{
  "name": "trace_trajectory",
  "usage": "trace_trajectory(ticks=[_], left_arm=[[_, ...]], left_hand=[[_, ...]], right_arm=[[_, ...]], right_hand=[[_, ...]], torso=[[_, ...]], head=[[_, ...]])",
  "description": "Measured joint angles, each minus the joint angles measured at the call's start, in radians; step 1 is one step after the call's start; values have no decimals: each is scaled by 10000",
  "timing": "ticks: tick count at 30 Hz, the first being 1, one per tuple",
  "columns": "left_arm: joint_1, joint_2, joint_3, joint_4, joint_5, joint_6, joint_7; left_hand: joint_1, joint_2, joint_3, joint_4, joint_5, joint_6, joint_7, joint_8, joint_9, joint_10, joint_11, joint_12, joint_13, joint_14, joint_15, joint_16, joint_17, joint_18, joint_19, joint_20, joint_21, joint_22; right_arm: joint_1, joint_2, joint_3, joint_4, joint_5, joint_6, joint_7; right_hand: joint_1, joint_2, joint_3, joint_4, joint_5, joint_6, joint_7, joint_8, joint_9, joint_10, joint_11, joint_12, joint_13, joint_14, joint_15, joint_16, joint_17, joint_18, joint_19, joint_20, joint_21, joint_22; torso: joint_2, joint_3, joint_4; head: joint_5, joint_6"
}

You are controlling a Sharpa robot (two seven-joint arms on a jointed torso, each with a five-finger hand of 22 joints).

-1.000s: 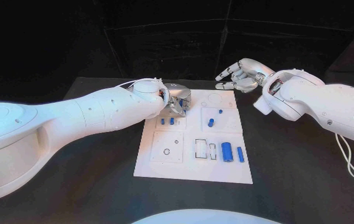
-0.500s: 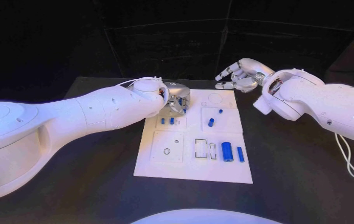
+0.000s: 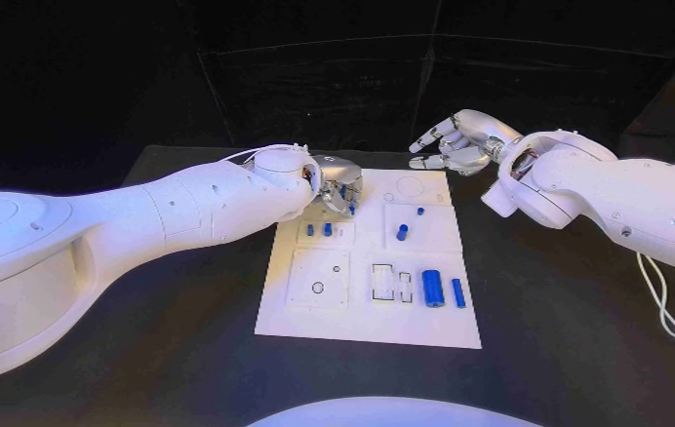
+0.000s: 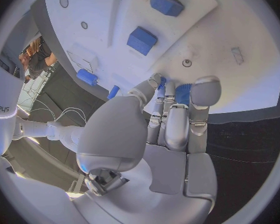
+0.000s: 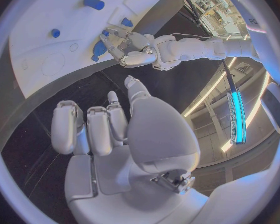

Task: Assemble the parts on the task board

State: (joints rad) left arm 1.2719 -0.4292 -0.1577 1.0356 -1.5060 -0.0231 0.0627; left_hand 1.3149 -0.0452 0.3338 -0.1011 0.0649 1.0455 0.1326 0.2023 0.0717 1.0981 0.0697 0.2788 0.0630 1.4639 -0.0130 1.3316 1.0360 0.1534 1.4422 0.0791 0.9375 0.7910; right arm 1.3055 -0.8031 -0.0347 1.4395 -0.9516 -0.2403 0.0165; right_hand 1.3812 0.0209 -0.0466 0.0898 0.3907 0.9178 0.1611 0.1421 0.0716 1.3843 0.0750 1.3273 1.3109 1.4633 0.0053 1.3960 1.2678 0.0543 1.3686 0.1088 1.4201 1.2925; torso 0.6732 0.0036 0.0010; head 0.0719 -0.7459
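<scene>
At the near end of the board (image 3: 369, 329), the white plate was bare. A bit farther in lay a fat blue roll (image 3: 435, 288) and a thin blue bar (image 3: 458, 293), side by side, just next to an empty slot (image 3: 382, 283). They were lying flat and loose, so they looked like parts waiting for their turn. To the left of them was a square with a small hole (image 3: 319, 289) in it, maybe for a peg.

Farther up, two small blue blocks (image 3: 319, 230) sat close together, and a blue peg (image 3: 401, 234) sat in the next square. A tiny blue dot (image 3: 420, 212) was just past it.

The left hand (image 3: 337, 190) hung over the far left corner of the board. Its fingers (image 4: 167, 115) were bunched tight together, and a small blue part (image 4: 182, 91) was pinched at their tips. The tips pointed down at the board, close to a little round hole (image 4: 187, 63). I think the hand held the part that way so it could go straight down into the hole.

Farthest off, the right hand (image 3: 457, 145) was up in the air past the far edge of the board. Its fingers (image 5: 90, 128) were loosely apart and it held nothing. It was probably kept back there to stay out of the way.
</scene>
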Motion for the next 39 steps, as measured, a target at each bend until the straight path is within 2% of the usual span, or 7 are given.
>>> trace_trajectory(ticks=[8,16,22,28,31,34,39], left_arm=[[0,19,4,-60,0,30,63],[-34,-14,-9,-55,19,-133,217],[-103,-244,0,211,175,-393,336],[-108,-563,392,680,466,-641,424],[-97,-788,650,961,610,-757,448],[-83,-1012,782,1183,726,-852,452],[-81,-1382,891,1459,899,-907,427]], left_hand=[[141,138,571,-255,-2,220,-35,-48,13,439,-92,-238,14,-4,-66,44,-60,2,77,-76,166,210],[158,131,909,-359,-14,251,-4,-191,13,492,-38,-512,26,-4,-66,84,-110,2,77,-77,171,271],[72,45,1069,-436,-13,285,30,-261,13,527,0,-670,-4,-4,-66,84,-136,4,77,-77,209,311],[72,46,1125,-436,-13,284,30,-279,13,527,0,-737,-1,-5,-66,84,-153,4,77,-77,209,327],[31,4,1153,-465,-13,285,30,-279,13,548,-22,-738,-1,-5,-66,84,-153,5,77,-77,209,339],[13,22,1180,-437,-14,315,60,-280,10,598,-3,-739,-1,-4,-66,84,-153,4,77,-76,208,350],[-9,43,1220,-477,-14,320,66,-320,5,599,-1,-778,6,-5,-65,84,-169,4,77,-76,261,373]], right_arm=[[0,0,0,-9,0,0,1],[-1,1,0,-16,-1,-1,1],[-1,-25,0,-16,-1,-2,2],[-1,-47,0,-16,-2,-3,4],[-1,-66,0,-20,-2,-4,5],[-1,-81,0,-28,-2,-4,5],[-1,-98,0,-31,-2,-4,6]], right_hand=[[7,7,0,0,0,0,0,0,1,0,0,1,-10,0,0,0,0,0,0,0,0,1],[7,7,0,0,0,0,0,0,1,0,0,1,-10,0,0,0,1,0,0,0,0,1],[7,7,0,0,0,0,0,0,1,0,0,1,-10,0,0,0,1,0,0,0,0,1],[7,7,0,0,-1,0,0,0,1,0,0,1,-8,0,0,0,1,0,0,0,0,1],[7,7,0,0,-1,0,0,0,1,0,0,1,-7,0,0,0,2,0,0,0,0,1],[6,6,0,0,-1,0,0,0,1,0,0,2,-6,0,0,0,2,0,0,0,0,1],[6,6,0,0,-1,0,0,0,1,0,0,2,-3,0,0,0,2,0,0,0,0,2]], torso=[[-2,7,4],[-10,10,16],[-27,10,23],[-30,9,35],[-30,7,45],[-31,6,61],[-31,6,68]], head=[[-7,-27],[-9,-1],[-17,53],[-24,121],[-13,150],[5,165],[48,185]])
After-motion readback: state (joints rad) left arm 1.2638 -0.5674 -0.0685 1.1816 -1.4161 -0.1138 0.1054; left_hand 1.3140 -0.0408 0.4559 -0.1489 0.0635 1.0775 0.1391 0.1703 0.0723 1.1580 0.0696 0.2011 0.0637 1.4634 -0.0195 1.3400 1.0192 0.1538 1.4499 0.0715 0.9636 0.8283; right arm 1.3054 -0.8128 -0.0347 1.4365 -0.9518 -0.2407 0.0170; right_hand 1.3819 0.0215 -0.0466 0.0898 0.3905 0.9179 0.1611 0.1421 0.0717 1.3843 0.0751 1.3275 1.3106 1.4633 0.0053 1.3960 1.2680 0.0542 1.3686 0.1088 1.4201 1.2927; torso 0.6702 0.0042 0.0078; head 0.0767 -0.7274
